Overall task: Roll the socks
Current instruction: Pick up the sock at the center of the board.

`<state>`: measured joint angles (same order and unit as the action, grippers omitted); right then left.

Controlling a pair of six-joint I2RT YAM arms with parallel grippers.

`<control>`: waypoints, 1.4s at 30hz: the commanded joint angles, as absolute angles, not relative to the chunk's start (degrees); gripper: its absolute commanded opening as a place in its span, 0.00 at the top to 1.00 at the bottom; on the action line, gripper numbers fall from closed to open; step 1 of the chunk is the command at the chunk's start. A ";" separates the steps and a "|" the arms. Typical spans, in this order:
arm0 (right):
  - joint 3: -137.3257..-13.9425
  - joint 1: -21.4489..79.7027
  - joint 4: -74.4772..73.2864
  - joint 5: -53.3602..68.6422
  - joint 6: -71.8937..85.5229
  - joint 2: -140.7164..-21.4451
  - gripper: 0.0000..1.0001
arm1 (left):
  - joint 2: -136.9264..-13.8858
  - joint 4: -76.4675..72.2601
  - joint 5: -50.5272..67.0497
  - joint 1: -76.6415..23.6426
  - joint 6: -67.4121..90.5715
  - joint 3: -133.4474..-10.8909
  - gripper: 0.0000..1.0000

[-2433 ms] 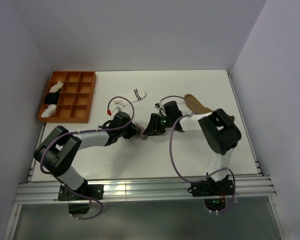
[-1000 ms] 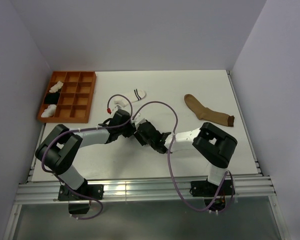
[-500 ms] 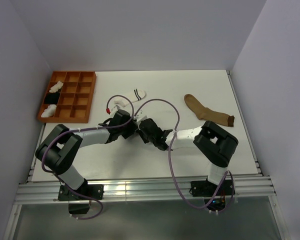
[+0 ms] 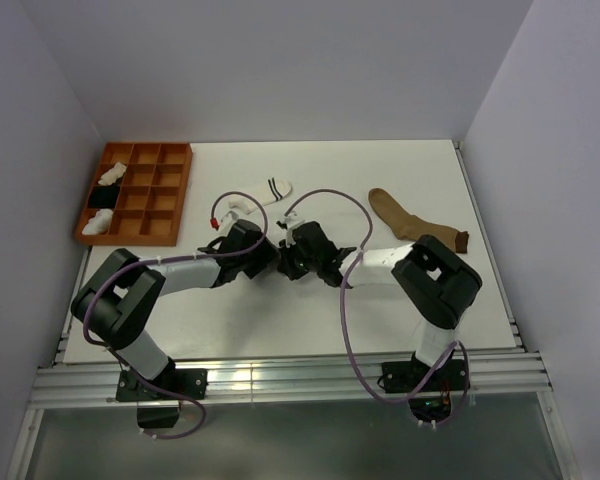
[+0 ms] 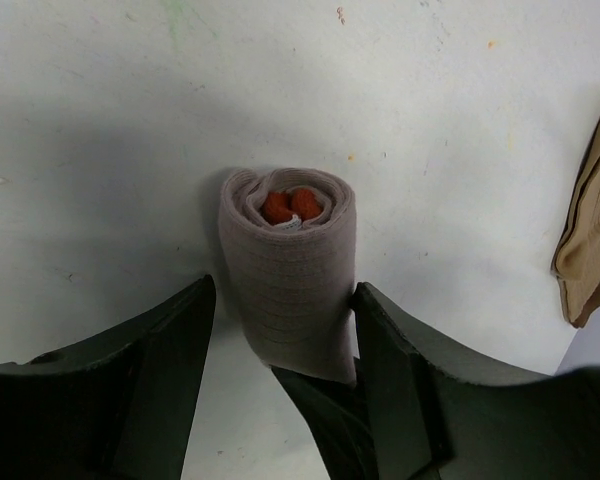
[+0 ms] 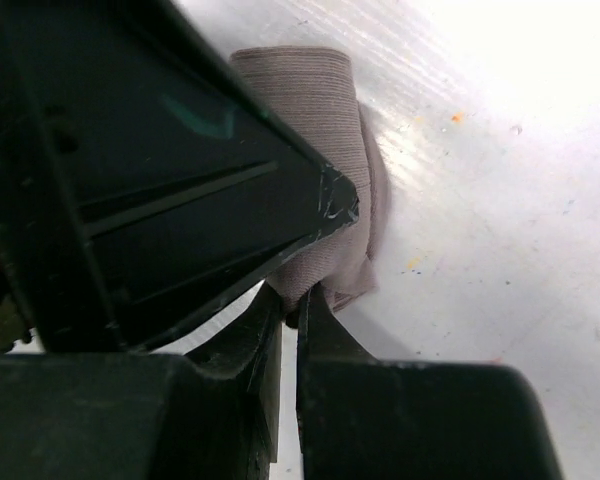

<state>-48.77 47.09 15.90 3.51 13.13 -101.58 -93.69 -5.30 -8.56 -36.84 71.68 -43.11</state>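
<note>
- Left wrist view: left gripper (image 5: 285, 295) is released, its jaws straddling the rolled grey sock (image 5: 290, 250)
- Clamped on its loose edge, right gripper (image 6: 292, 300) should tuck firmly — else the roll uncoils

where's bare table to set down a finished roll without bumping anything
Free: the far strip of table along the back wall, right of the orange tray; and the near strip ahead of the arm bases. Crowded: the centre, where the left tool and right tool meet at the rolled grey sock, with the striped sock and tan sock beyond.
</note>
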 commanded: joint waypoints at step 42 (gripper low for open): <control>-47.46 36.04 7.22 22.70 26.64 -93.09 0.46 | -99.76 8.78 -17.13 -37.62 68.03 -46.05 1.00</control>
<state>-47.75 36.05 12.23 26.85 30.48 -99.72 -97.67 -2.48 -11.99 -37.65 71.61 -47.48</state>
